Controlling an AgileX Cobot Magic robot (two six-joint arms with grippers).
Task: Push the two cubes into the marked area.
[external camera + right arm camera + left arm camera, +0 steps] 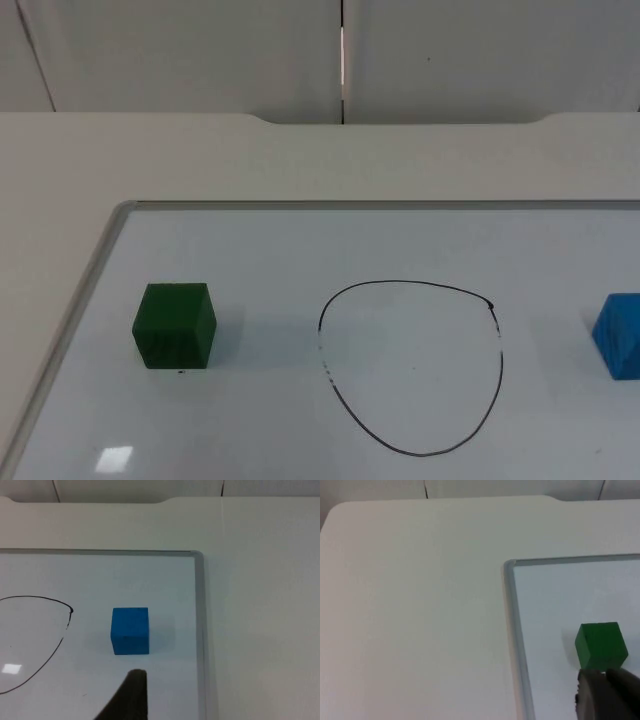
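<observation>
Left gripper [607, 695]: in my left wrist view I see its dark fingertip just beside the green cube, on the camera's side of it. I cannot tell how far the fingers are open, nor whether the tip touches the cube. It has hold of nothing that I can see.
Right gripper [131, 692]: in my right wrist view one dark fingertip stands near the blue cube, apart from it, with bare board between. I cannot tell the finger spacing here either.
Green cube [174, 325]: it sits flat on the whiteboard, near the board's left edge, well outside the drawn loop.
Blue cube [620, 336]: it sits flat on the board at the right of my top view, partly cut by the picture's edge, outside the loop. In the right wrist view it lies between the loop and the board's frame.
Drawn loop [499, 380]: a black hand-drawn oval between the two cubes.
Whiteboard [300, 240]: it has a grey frame and lies flat on the table [200, 155].
Partition wall [180, 50]: grey, behind the table.
</observation>
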